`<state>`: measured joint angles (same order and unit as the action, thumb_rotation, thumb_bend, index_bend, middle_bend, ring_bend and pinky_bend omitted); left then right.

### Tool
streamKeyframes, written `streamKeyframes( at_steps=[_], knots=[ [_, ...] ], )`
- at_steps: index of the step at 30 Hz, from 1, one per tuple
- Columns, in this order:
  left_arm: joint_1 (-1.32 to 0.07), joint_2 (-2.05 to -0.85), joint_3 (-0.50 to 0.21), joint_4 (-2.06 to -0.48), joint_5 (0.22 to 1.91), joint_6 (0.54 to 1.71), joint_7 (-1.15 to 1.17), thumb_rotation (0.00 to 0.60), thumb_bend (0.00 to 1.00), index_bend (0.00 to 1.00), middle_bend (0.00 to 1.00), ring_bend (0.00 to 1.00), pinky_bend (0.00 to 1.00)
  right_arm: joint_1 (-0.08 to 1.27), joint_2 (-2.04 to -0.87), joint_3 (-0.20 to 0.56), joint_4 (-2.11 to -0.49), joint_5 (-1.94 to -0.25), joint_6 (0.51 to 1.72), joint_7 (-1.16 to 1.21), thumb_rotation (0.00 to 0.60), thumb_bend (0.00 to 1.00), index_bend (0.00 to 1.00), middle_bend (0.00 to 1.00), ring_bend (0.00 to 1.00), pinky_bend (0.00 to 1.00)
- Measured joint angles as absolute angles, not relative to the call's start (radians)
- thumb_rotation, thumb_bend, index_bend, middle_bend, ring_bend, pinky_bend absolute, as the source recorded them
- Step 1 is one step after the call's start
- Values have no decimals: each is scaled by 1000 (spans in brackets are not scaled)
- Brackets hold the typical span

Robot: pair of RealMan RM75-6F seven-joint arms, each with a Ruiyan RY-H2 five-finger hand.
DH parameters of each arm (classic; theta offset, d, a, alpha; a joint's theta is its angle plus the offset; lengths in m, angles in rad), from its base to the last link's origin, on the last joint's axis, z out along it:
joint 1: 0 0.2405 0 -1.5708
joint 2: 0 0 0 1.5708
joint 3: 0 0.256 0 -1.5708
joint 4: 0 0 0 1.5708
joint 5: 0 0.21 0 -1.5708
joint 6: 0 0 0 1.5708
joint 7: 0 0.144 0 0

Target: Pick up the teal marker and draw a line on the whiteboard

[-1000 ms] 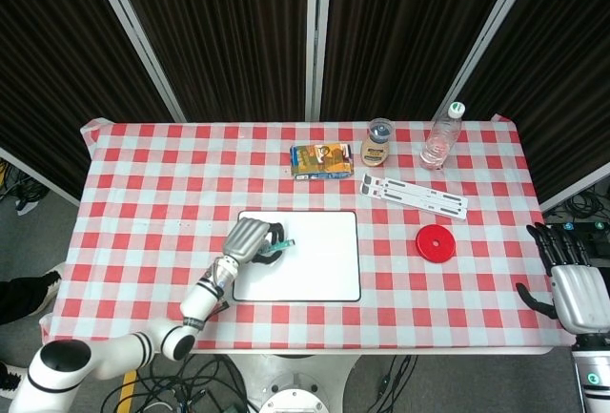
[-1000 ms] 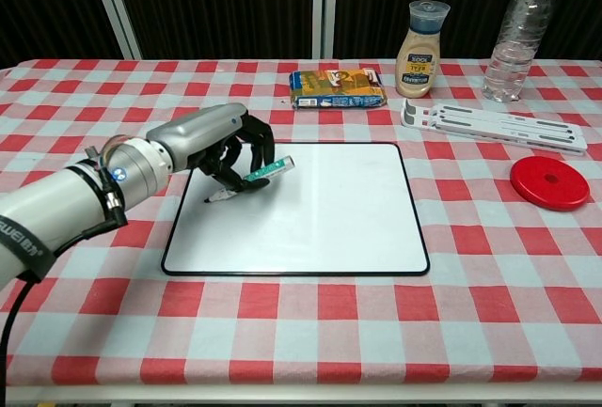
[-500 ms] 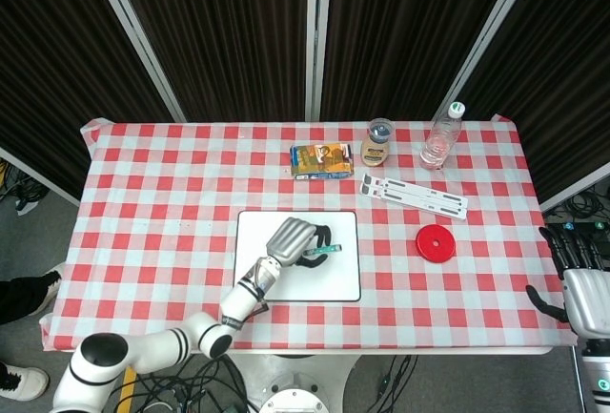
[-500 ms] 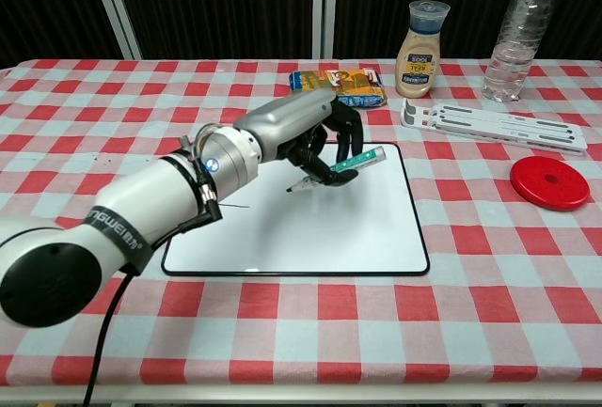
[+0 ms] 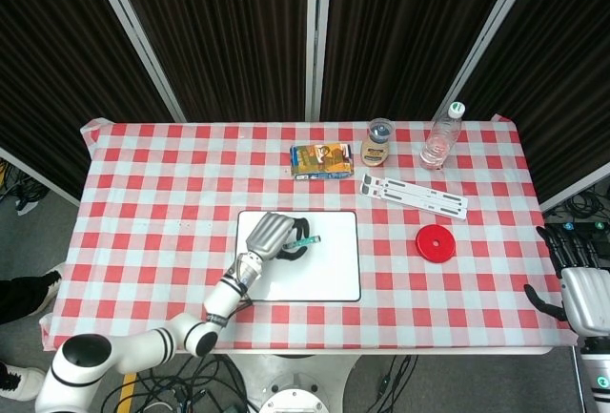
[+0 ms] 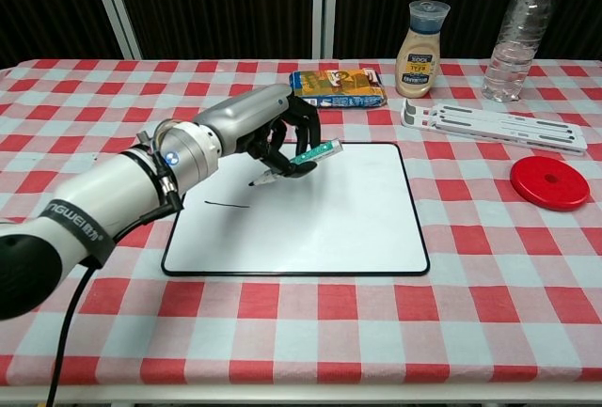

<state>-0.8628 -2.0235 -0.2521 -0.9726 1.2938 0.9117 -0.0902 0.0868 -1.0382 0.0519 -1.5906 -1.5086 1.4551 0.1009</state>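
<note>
My left hand (image 6: 268,130) (image 5: 272,234) hovers over the upper left part of the whiteboard (image 6: 339,219) (image 5: 329,270) and grips the teal marker (image 6: 299,161) (image 5: 303,241). The marker lies slanted, its dark tip pointing down-left just above the board surface. A short black line (image 6: 226,205) is drawn on the board's left side, below the hand. My right hand (image 5: 581,279) hangs off the table's right edge, fingers spread, holding nothing.
A snack packet (image 6: 337,87), a sauce bottle (image 6: 419,37) and a water bottle (image 6: 515,31) stand along the back. A white slotted stand (image 6: 494,123) and a red lid (image 6: 555,182) lie to the right of the board.
My left hand swung right across the board with the marker, then came back left and up. A short black line now shows on the board's left side.
</note>
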Motion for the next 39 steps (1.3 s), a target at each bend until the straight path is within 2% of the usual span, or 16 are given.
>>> streamKeyframes(
  at_steps=[6, 14, 23, 29, 33, 39],
  knots=[
    [-861, -2041, -250, -922, 1281, 894, -106, 600, 407, 591, 609, 726, 894, 86, -1037, 52, -1597, -1507, 1454, 93, 600, 192, 0, 64, 0, 0],
    [-836, -2030, -241, -958, 1268, 900, -94, 600, 407, 591, 609, 726, 894, 88, -1036, 51, -1601, -1512, 1451, 89, 600, 191, 0, 63, 0, 0],
    [-768, -1976, -220, -1112, 1209, 917, -5, 600, 407, 591, 608, 725, 894, 100, -1039, 46, -1593, -1532, 1437, 102, 600, 191, 0, 64, 0, 0],
    [-704, -1931, -201, -1268, 1166, 975, 72, 600, 407, 590, 605, 714, 894, 98, -1039, 45, -1586, -1554, 1461, 121, 600, 191, 0, 63, 0, 0],
    [-687, -1891, -224, -1356, 1181, 1047, 91, 600, 406, 587, 602, 712, 892, 92, -1037, 43, -1585, -1567, 1480, 126, 600, 192, 0, 63, 0, 0],
    [-711, -1857, -285, -1378, 1187, 1049, 96, 600, 406, 587, 602, 712, 885, 82, -1034, 42, -1593, -1567, 1495, 120, 600, 192, 0, 63, 0, 0]
  ],
)
